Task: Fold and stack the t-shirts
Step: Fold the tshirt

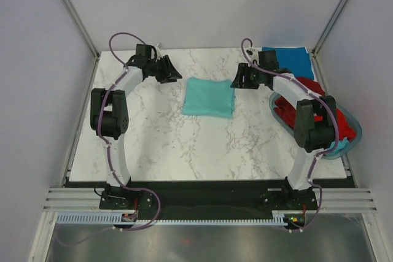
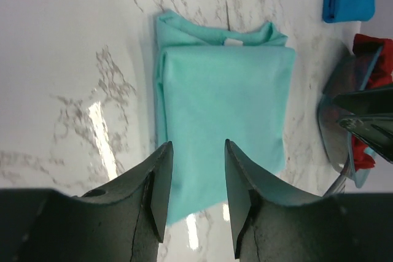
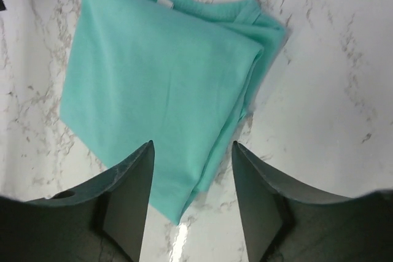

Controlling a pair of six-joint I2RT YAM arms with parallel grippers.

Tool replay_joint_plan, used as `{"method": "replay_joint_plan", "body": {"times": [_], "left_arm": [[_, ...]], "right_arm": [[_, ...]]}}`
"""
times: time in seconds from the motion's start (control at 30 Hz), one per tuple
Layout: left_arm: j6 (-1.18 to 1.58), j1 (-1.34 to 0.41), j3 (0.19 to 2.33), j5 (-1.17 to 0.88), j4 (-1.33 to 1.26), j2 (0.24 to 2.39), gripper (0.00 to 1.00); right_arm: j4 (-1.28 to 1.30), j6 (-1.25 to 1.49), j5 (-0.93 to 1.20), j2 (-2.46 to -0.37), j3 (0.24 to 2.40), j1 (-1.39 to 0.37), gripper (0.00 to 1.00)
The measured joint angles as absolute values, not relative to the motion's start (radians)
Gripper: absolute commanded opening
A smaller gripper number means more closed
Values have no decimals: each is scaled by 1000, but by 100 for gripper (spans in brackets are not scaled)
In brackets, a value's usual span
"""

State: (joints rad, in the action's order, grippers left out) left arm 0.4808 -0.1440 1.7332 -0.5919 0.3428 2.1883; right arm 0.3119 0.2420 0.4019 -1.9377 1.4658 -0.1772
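A light teal t-shirt [image 1: 209, 97] lies folded into a neat rectangle on the marble table, also filling the left wrist view [image 2: 224, 108] and the right wrist view [image 3: 159, 84]. My left gripper [image 1: 173, 75] hovers just off its far left corner, open, nothing between the jaws [image 2: 196, 151]. My right gripper [image 1: 236, 81] hangs off the far right corner, open and empty as well [image 3: 193, 151]. A folded blue t-shirt [image 1: 287, 61] lies at the far right corner. Red t-shirts [image 1: 293, 110] are heaped in the basket.
A translucent blue-grey plastic basket [image 1: 350, 141] sits at the table's right edge, partly under the right arm; its rim [image 2: 336, 145] shows in the left wrist view. White walls and frame posts enclose the table.
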Motion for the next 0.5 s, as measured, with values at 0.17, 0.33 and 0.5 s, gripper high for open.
{"method": "replay_joint_plan", "body": {"times": [0.17, 0.33, 0.5], "left_arm": [[483, -161, 1572, -564, 340, 1981, 46], [483, -266, 1501, -548, 330, 1958, 45], [483, -351, 1477, -527, 339, 2011, 44]], "right_arm": [[328, 241, 448, -1879, 1370, -191, 33], [353, 251, 515, -1880, 1320, -229, 33], [352, 266, 609, -1896, 1333, -291, 25]]}}
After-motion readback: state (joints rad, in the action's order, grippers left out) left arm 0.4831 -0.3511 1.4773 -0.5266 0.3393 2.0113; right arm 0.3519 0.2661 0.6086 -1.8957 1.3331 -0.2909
